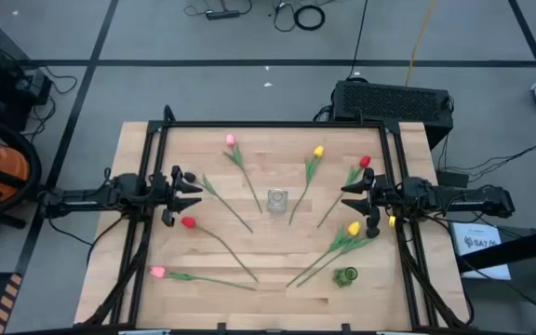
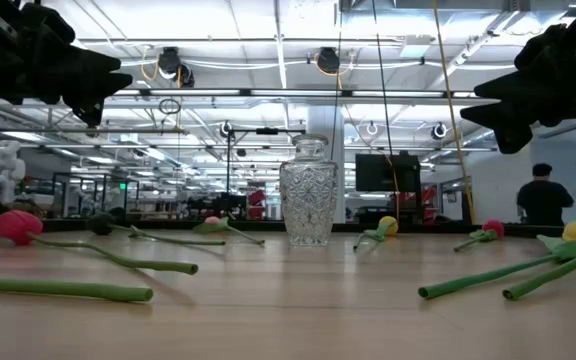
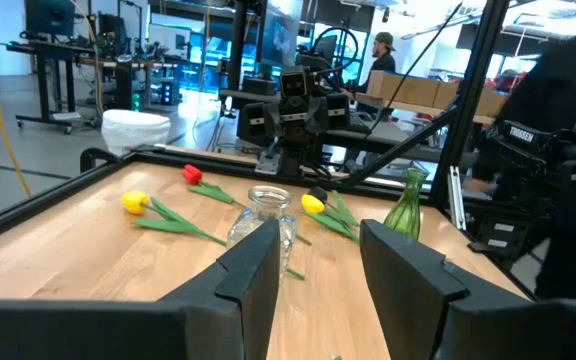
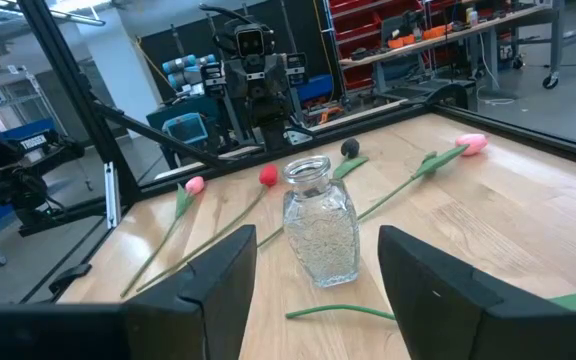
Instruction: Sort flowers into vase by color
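Table: light wooden table, framed by black rails.
Flowers: tulips are laid scattered around a clear glass vase at centre; none is held.
Left tool: held parted, empty, above the table's left side.
Right tool: held part open, empty, at the right.
Room: a workshop with ceiling lights; a person is seen far behind.

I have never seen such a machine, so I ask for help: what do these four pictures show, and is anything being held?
It is a robot with two dark arms at a wooden table. One picture looks down from above, one looks level across the table, and two come from cameras on the wrists. The left gripper and the right gripper both hover open and hold nothing. A clear glass vase stands in the middle, and a green vase stands nearer the right arm. Artificial tulips in pink, red, yellow and black lie scattered around.
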Motion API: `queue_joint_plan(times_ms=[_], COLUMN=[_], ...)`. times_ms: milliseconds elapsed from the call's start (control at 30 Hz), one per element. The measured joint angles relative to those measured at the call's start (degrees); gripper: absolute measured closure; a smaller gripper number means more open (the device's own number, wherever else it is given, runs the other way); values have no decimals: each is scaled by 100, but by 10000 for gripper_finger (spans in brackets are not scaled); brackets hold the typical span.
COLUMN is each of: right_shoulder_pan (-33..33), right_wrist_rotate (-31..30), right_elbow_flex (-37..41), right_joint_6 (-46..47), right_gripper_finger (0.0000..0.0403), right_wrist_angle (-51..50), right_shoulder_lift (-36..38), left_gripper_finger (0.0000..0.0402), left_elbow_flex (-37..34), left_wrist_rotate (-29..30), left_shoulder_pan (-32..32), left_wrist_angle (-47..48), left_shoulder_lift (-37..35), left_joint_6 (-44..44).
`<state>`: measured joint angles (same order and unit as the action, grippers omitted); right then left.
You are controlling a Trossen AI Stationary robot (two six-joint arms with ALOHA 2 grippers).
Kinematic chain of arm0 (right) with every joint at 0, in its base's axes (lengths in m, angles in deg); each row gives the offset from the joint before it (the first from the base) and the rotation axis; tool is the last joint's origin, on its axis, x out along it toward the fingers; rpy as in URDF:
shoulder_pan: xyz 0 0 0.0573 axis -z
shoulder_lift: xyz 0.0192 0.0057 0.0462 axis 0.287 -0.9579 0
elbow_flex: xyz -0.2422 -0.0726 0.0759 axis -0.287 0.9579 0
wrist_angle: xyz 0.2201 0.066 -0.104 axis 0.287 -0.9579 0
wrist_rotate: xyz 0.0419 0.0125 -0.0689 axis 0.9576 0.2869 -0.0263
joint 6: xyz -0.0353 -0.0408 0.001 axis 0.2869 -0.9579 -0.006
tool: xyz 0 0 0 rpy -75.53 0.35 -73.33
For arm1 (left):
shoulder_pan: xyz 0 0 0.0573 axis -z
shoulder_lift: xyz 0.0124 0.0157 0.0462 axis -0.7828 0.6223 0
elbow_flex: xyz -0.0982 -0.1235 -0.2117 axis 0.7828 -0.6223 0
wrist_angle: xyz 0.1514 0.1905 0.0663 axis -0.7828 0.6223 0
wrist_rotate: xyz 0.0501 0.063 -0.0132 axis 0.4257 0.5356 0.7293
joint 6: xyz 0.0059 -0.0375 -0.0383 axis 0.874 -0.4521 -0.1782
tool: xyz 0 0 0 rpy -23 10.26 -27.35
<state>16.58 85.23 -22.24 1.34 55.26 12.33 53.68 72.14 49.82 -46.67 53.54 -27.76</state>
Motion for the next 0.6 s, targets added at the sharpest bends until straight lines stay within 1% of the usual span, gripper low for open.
queue_joint_plan(times_ms=[600], right_shoulder_pan=[0], right_wrist_rotate=[2], right_elbow_flex=[0], right_joint_6=[40], right_gripper_finger=[199], right_wrist_angle=[1], right_shoulder_lift=[0], left_gripper_finger=[254], left_elbow_flex=[-1], left_wrist_rotate=[0], left_shoulder_pan=[-1], left_wrist_angle=[0], left_shoulder_lift=[-1], left_joint_6=[-1])
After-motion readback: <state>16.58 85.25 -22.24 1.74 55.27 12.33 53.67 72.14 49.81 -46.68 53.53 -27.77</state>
